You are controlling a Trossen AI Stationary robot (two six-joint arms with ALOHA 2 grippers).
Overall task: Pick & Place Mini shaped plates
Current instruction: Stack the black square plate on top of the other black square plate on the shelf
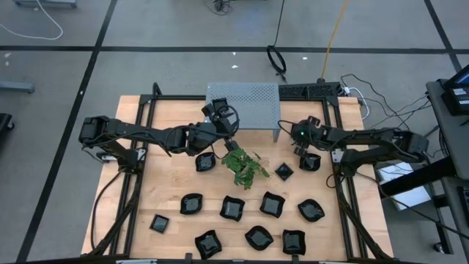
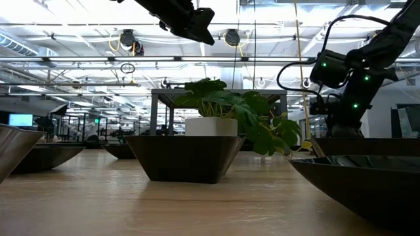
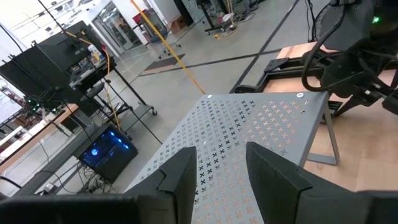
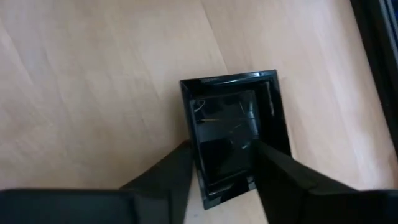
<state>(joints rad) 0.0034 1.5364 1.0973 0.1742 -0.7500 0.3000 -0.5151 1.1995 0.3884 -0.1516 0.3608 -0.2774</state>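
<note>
The right gripper (image 4: 224, 177) is low over a small glossy black square plate (image 4: 233, 134) lying flat on the pale wooden table (image 4: 93, 81) near its right edge, its two dark fingers (image 4: 171, 171) straddling the plate's left wall, one outside it and one over the plate's inside, with the jaws narrowing; whether they already press it cannot be told. To do this well, the fingers should seat squarely on both sides of that wall and grip firmly before any lift, since the glossy, sloped sides look likely to slip. The left gripper (image 3: 217, 177) hovers above the grey perforated metal shelf (image 1: 244, 103) with its jaws partly apart and empty. The shelf top carries nothing. The other small black plates (image 1: 272, 204) lie scattered across the table's near half, all apparently empty, around a green leafy plant (image 1: 244, 165).
</note>
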